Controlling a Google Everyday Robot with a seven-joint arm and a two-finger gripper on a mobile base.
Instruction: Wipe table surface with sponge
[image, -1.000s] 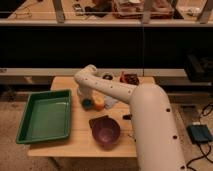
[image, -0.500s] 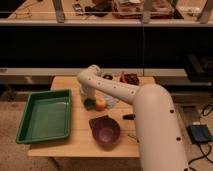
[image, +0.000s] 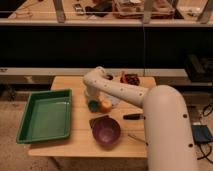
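My gripper (image: 92, 100) is down over the middle of the table (image: 75, 142), clenched. The sponge (image: 93, 105) sits right at its tip, in its grip as far as I can make out, since my own arm hides the contact. The orange (image: 105, 105) crowds the sponge's right side, so the open wood lies left, toward the tray (image: 30, 135).

One camera, high behind arm (image: 122, 93), looks down on table surface (image: 80, 141); tool (image: 92, 99) mid-frame.
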